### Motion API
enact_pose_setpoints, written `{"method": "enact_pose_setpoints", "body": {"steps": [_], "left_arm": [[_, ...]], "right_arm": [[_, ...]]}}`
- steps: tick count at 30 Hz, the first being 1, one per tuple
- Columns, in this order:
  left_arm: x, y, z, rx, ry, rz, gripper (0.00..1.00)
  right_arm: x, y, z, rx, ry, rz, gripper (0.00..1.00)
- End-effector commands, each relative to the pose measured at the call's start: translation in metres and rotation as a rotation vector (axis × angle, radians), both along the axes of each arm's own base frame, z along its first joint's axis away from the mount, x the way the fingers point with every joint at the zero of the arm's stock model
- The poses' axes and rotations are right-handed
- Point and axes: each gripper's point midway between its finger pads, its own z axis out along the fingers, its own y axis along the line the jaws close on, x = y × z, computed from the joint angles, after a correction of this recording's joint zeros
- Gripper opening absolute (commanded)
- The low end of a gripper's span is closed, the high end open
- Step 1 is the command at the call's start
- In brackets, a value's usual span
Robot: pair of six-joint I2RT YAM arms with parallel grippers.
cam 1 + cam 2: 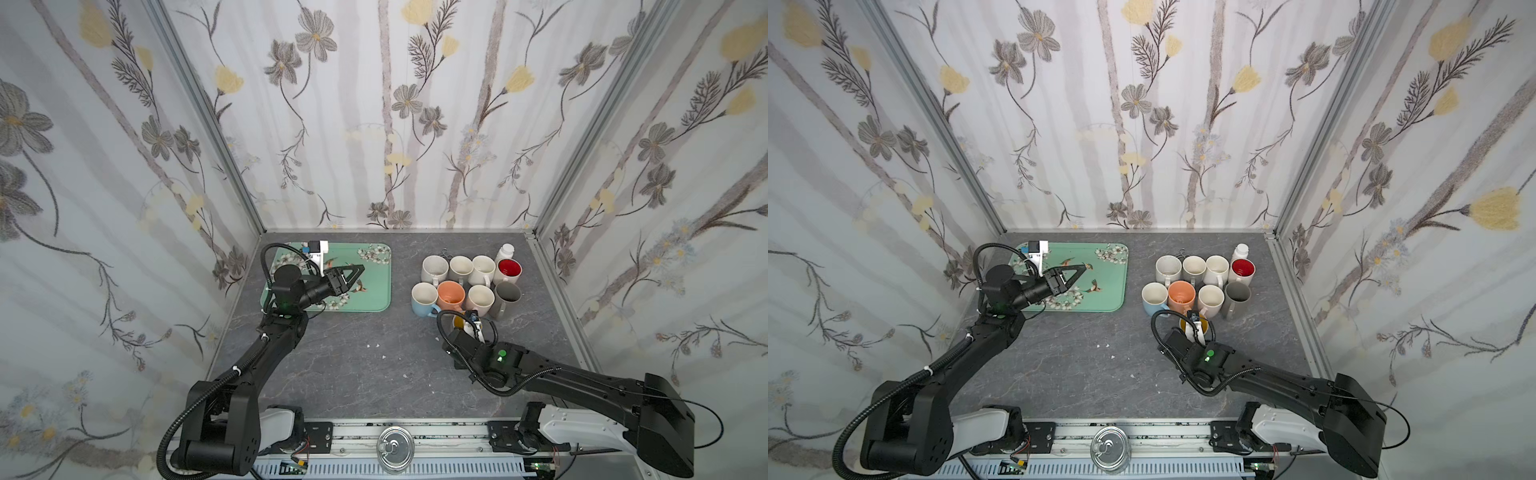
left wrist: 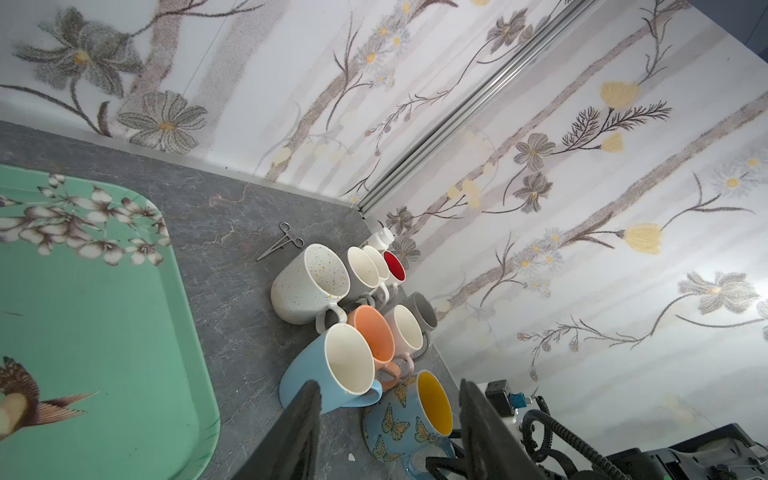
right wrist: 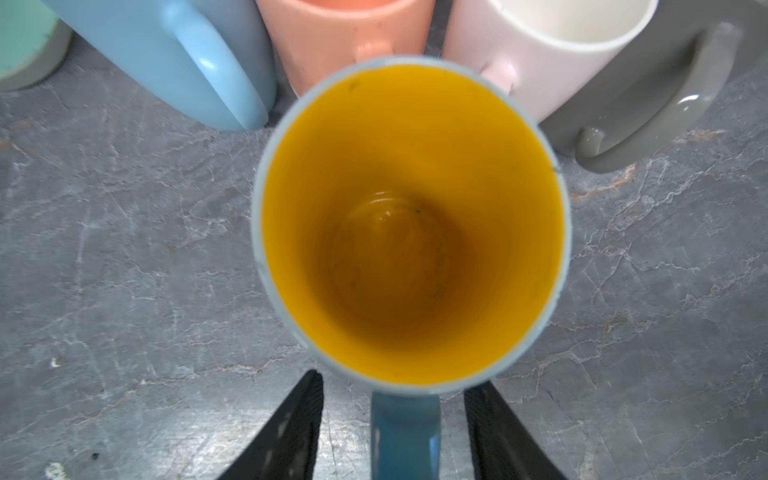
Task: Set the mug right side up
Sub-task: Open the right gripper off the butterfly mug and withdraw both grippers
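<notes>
The mug (image 3: 411, 224), pale blue with butterflies and a yellow inside, stands upright on the grey table, mouth up, just in front of a cluster of other mugs; it also shows in the left wrist view (image 2: 415, 411) and, partly hidden by the wrist, in a top view (image 1: 458, 321). My right gripper (image 3: 394, 380) is open, its fingers on either side of the mug's blue handle (image 3: 405, 432) with a gap on each side. My left gripper (image 1: 359, 271) hovers open over the green tray (image 1: 374, 299), with nothing between its fingers (image 2: 307, 415).
Several upright mugs crowd behind the butterfly mug, among them a blue one (image 1: 424, 299), an orange one (image 1: 451, 295) and a grey one (image 1: 507, 297). A white bottle (image 1: 505, 251) and metal forceps (image 2: 276, 243) lie near the back wall.
</notes>
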Motion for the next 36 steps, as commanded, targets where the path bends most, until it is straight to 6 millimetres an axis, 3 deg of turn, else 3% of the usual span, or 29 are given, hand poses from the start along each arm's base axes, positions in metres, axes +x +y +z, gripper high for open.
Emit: {"method": "enact_pose_setpoints", "body": {"steps": [1, 9, 14, 20, 27, 32, 36], "left_arm": [[0.002, 0.008, 0.005, 0.037, -0.017, 0.014, 0.54], [0.015, 0.045, 0.004, 0.179, 0.014, 0.137, 0.63], [0.017, 0.072, -0.007, 0.262, 0.041, 0.230, 0.75], [0.015, 0.099, -0.022, 0.334, 0.072, 0.342, 0.84], [0.018, 0.129, -0.052, 0.422, 0.129, 0.493, 1.00], [0.021, 0.152, -0.074, 0.500, 0.174, 0.605, 1.00], [0.015, 0.163, -0.079, 0.549, 0.111, 0.670, 1.00]], "right_arm": [[0.008, -0.011, 0.023, -0.029, -0.080, -0.038, 0.60], [0.036, -0.039, 0.064, -0.004, -0.230, -0.106, 0.80], [0.056, -0.063, 0.087, 0.034, -0.328, -0.162, 0.90], [0.064, -0.097, 0.106, 0.036, -0.444, -0.231, 0.99], [0.070, -0.129, 0.097, 0.022, -0.621, -0.251, 1.00], [0.076, -0.152, 0.081, 0.030, -0.704, -0.282, 1.00], [0.077, -0.165, 0.077, 0.011, -0.772, -0.287, 1.00]]}}
